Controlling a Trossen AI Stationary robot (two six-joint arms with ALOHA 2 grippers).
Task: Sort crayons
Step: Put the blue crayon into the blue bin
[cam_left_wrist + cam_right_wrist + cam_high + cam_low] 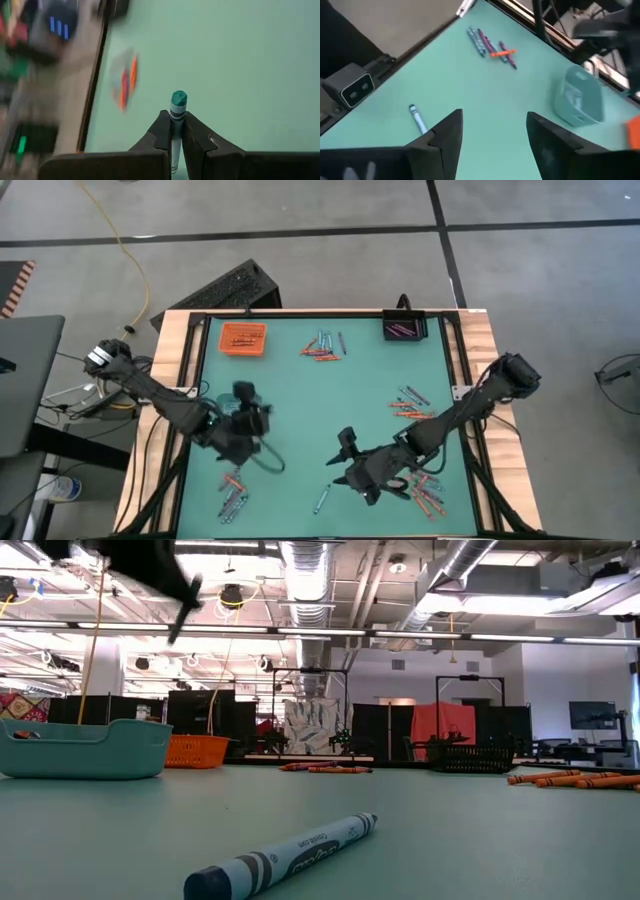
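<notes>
A blue-grey crayon (176, 120) is held clamped in the left gripper (173, 137) above the table (300, 410), transfer to a tray judged next, while beside another crayon (418, 118) the right gripper (492, 137) is spread apart.

The tabletop (300, 410) is a green mat inside a pale wooden frame. On it, at 11 o'clock, stands an orange tray (244, 339), and at 1 o'clock a black tray (405, 329). Groups of crayons lie at 12 o'clock (323, 347), at 3 o'clock (410, 404), at 5 o'clock (428, 494) and at 7 o'clock (233, 492). One blue-grey crayon (323, 498) lies alone at 6 o'clock.
</notes>
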